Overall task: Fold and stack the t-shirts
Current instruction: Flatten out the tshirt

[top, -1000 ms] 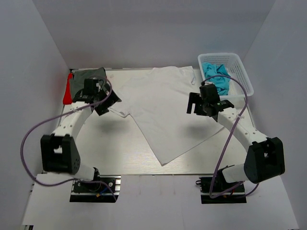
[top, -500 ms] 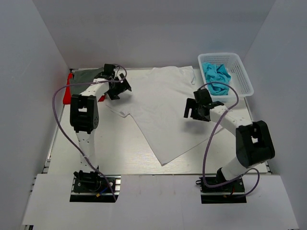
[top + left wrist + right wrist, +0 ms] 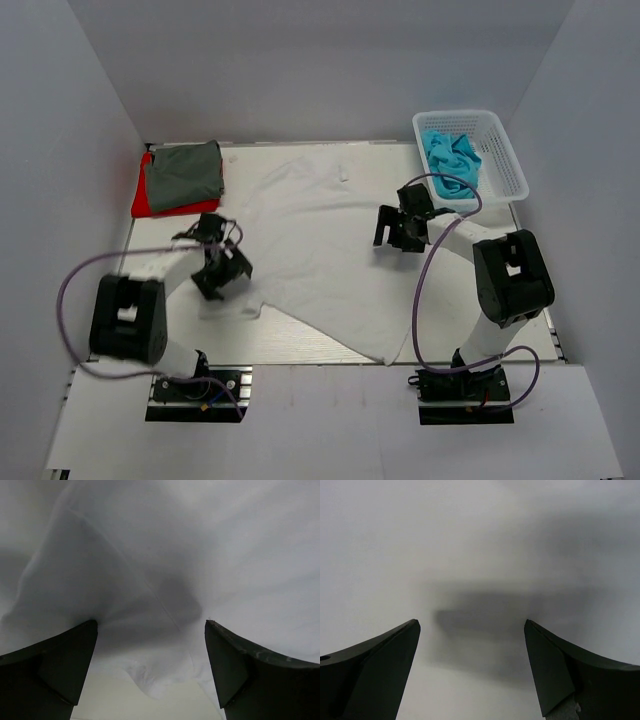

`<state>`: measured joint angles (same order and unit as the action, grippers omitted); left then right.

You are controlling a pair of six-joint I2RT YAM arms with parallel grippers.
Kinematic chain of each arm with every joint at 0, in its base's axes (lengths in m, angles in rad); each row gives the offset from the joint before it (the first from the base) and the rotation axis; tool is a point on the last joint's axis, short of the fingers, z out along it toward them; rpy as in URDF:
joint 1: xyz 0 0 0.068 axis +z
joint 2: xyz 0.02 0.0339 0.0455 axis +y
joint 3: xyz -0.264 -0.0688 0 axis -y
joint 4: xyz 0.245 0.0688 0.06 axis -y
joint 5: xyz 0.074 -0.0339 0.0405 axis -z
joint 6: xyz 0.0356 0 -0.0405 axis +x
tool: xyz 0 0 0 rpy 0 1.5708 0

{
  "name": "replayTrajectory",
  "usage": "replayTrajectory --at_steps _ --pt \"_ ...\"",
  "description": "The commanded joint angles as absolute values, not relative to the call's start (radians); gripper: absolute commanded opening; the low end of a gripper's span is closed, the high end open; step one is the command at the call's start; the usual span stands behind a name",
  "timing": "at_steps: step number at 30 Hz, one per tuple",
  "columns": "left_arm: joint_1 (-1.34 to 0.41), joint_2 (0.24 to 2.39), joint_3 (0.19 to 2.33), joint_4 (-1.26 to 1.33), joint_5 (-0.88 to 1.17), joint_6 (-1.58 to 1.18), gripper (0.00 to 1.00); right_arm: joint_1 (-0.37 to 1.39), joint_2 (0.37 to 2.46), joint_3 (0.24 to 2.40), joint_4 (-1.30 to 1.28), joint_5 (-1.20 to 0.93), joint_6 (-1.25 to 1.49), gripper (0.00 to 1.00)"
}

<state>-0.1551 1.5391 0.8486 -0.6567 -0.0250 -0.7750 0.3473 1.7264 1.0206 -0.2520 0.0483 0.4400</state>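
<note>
My two claws hang open over a white t-shirt (image 3: 310,240) on a pale counter (image 3: 300,340), boxed in by plain grey walls (image 3: 320,70).
The white t-shirt lies rumpled across the counter's middle. My left claw (image 3: 150,625), fingers spread wide and gripping nothing, is over its near-left edge. My right claw (image 3: 470,622), just as wide and empty, is over its right side. A white mesh basket (image 3: 508,160) at the far right corner holds turquoise shirts (image 3: 452,155). At the far left, a dark grey shirt (image 3: 183,172) lies folded on a red shirt (image 3: 142,195).
</note>
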Motion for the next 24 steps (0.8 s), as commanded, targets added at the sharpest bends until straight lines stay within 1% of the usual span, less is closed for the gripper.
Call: replayTrajectory --at_steps 1,4,5,6,7,10,12,15,16,17,18,19,22,24 --pt "-0.187 1.3 0.571 -0.865 -0.017 -0.926 1.0 0.35 1.735 1.057 -0.183 -0.063 0.419 0.9" --pt "-0.196 1.076 0.52 -0.779 0.185 -0.894 1.0 0.36 1.733 1.066 -0.152 -0.097 0.382 0.9" --pt "-0.207 0.954 0.52 -0.756 0.201 -0.894 1.0 0.36 1.73 1.071 -0.144 -0.106 0.361 0.9" --pt "-0.207 0.906 0.55 -0.747 0.201 -0.882 1.0 0.362 1.727 1.086 -0.152 -0.104 0.351 0.9" --pt "-0.207 0.87 0.624 -0.759 0.148 -0.871 1.0 0.365 1.726 1.094 -0.152 -0.106 0.344 0.9" --pt "-0.207 0.833 0.774 -0.75 0.037 -0.793 1.0 0.376 1.694 1.108 -0.143 -0.098 0.322 0.9" --pt "-0.207 0.874 0.833 -0.714 0.014 -0.738 1.0 0.374 1.646 1.077 -0.108 -0.074 0.334 0.9" --pt "-0.207 1.023 0.935 -0.676 -0.035 -0.697 1.0 0.371 1.626 1.091 -0.139 -0.009 0.35 0.9" --pt "-0.207 1.072 1.012 -0.692 -0.035 -0.684 1.0 0.373 1.631 1.112 -0.176 -0.005 0.35 0.9" --pt "-0.196 1.163 1.052 -0.736 -0.035 -0.684 1.0 0.368 1.637 1.121 -0.195 0.071 0.351 0.9" --pt "-0.187 1.204 1.127 -0.761 -0.052 -0.684 1.0 0.37 1.646 1.144 -0.21 0.083 0.354 0.9" --pt "-0.187 1.235 1.149 -0.761 -0.052 -0.693 1.0 0.371 1.647 1.146 -0.219 0.089 0.354 0.9" --pt "-0.187 1.333 1.17 -0.616 -0.02 -0.647 1.0 0.368 1.677 1.167 -0.235 0.089 0.373 0.9" --pt "-0.187 1.4 1.228 -0.604 -0.017 -0.634 1.0 0.368 1.712 1.19 -0.241 0.097 0.382 0.9"
